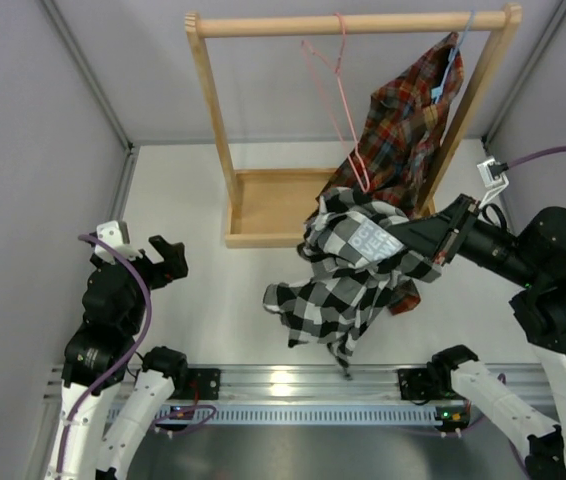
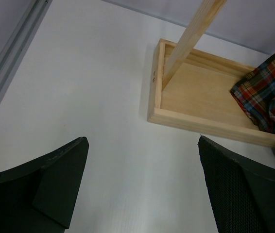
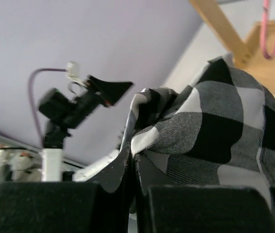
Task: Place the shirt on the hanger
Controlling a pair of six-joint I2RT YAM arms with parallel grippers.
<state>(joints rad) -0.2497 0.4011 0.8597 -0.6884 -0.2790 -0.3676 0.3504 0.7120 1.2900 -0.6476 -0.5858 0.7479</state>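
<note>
The black-and-white checked shirt with white lettering hangs bunched in the air in front of the rack, its lower folds trailing toward the table. My right gripper is shut on its fabric; in the right wrist view the cloth is pinched between my closed fingers. The pink wire hanger hangs by its hook from the wooden rail, its lower end just above the shirt; a loop of it shows in the right wrist view. My left gripper is open and empty at the left, with fingers spread over bare table.
A wooden clothes rack with a tray base stands at the back middle; its base also shows in the left wrist view. A red plaid shirt on a light blue hanger hangs at the rail's right end. Grey walls enclose the table.
</note>
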